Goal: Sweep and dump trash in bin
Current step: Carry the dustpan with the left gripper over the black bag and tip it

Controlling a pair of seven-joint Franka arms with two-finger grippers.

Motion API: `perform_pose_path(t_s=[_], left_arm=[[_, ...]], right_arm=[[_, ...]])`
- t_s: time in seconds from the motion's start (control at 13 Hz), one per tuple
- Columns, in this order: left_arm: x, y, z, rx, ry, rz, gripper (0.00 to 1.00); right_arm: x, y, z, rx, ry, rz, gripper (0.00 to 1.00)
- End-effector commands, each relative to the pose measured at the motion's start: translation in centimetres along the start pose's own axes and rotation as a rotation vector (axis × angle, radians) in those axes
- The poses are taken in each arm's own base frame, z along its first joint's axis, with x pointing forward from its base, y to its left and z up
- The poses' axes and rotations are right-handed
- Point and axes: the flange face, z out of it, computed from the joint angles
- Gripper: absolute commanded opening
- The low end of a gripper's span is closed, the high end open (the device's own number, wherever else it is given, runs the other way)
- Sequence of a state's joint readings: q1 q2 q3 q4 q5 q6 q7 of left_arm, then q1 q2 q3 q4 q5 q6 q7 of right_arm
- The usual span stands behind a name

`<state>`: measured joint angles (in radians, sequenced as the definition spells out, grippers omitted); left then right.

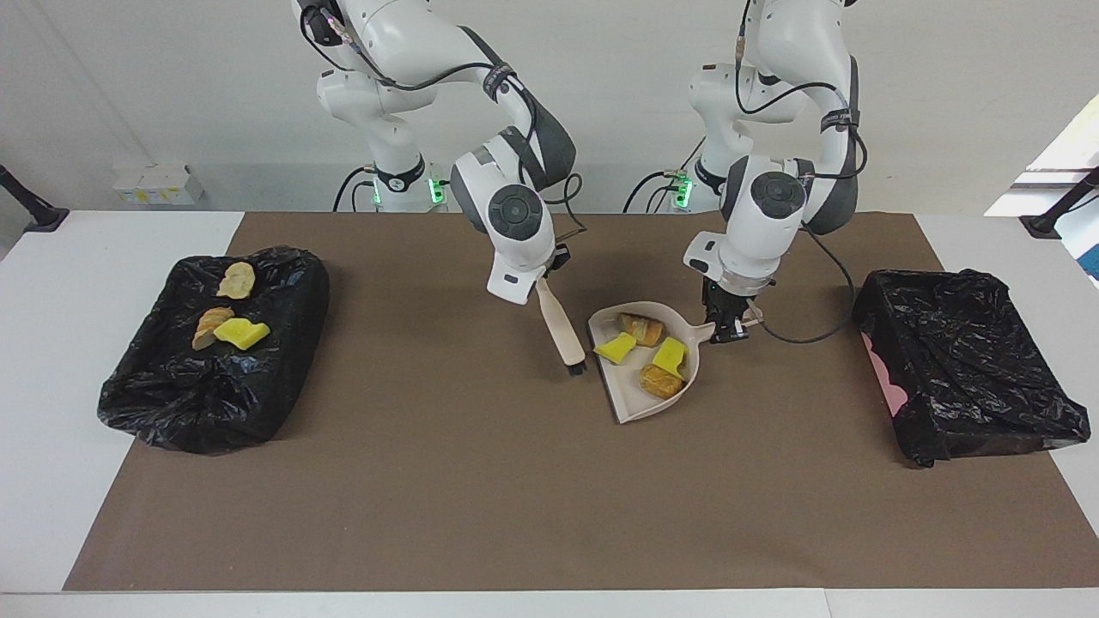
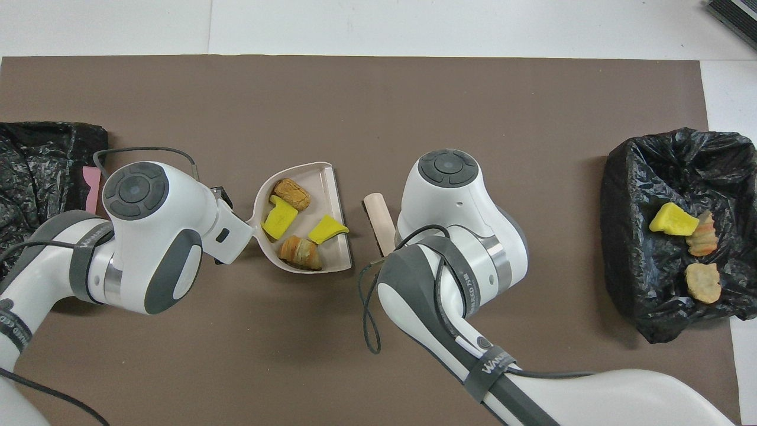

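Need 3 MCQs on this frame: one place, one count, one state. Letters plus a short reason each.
1. Where is the brush?
A. inside the dustpan
B. outside the dustpan, toward the right arm's end
C. in a bin

2. How many scraps lie in the dustpan?
A. two
B. four
C. six

3. What is the left claw doing?
A. shut on the dustpan's handle
B. hanging open over a bin
C. holding the brush

Answers:
1 B: the bristles stand clear of the pan's open edge, and the right claw carries the brush.
2 B: two yellow chunks and two tan lumps show.
3 A: its fingers close on the handle at the pan's narrow end.
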<state>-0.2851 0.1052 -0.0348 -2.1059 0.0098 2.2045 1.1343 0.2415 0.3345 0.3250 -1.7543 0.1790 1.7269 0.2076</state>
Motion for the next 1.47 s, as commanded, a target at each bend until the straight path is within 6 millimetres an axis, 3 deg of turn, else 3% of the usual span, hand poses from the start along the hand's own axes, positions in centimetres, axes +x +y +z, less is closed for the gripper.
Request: perform_pose_path(t_s=[0.0,0.15,0.31,0.39,0.46,0.62,0.85,0.93,1.16,1.31,1.39], left_arm=[[-2.6,-1.1,-2.4,0.008,0.033,0.025,0.0],[-7.0,-2.7,-4.9,0.0,0.042,0.046,0.0],[-12.8,-4.1,-6.9,0.015,0.049,0.05,0.0],[-16.1,-5.0,-8.0,0.033,0.066,0.049,0.0],[-19.6,-5.8,-9.2,0.045,0.087,0.053,0.0],[-27.8,-7.1,-11.1,0.048,0.125,0.034,0.0],[-37.9,-7.3,-12.4,0.076,0.114,0.002,0.0],[-39.8,-7.4,-12.4,0.087,0.102,-0.001,0.0],[-45.7,-9.8,-15.7,0.15,0.008,-0.001,0.0],[-47.1,-10.6,-16.2,0.189,-0.077,0.016,0.0],[-47.6,-10.8,-16.5,0.214,-0.113,0.02,0.0]], right_arm=[[-1.4,-1.0,-0.2,-0.035,-0.013,0.122,0.0],[-2.5,-3.0,0.6,-0.056,-0.006,0.241,0.0],[-3.7,-5.3,1.5,-0.068,0.018,0.337,0.0],[-4.5,-6.6,2.0,-0.075,0.028,0.338,0.0],[-5.6,-9.2,3.1,-0.093,0.031,0.314,0.0],[-7.3,-12.9,4.5,-0.101,0.069,0.351,0.0],[-9.6,-16.4,5.5,-0.097,0.11,0.318,0.0],[-9.8,-17.3,6.1,-0.094,0.115,0.313,0.0],[-9.9,-17.5,9.7,-0.097,0.12,0.302,0.0],[-9.6,-18.0,11.7,-0.096,0.113,0.296,0.0],[-9.5,-17.8,11.5,-0.109,0.095,0.296,0.0]])
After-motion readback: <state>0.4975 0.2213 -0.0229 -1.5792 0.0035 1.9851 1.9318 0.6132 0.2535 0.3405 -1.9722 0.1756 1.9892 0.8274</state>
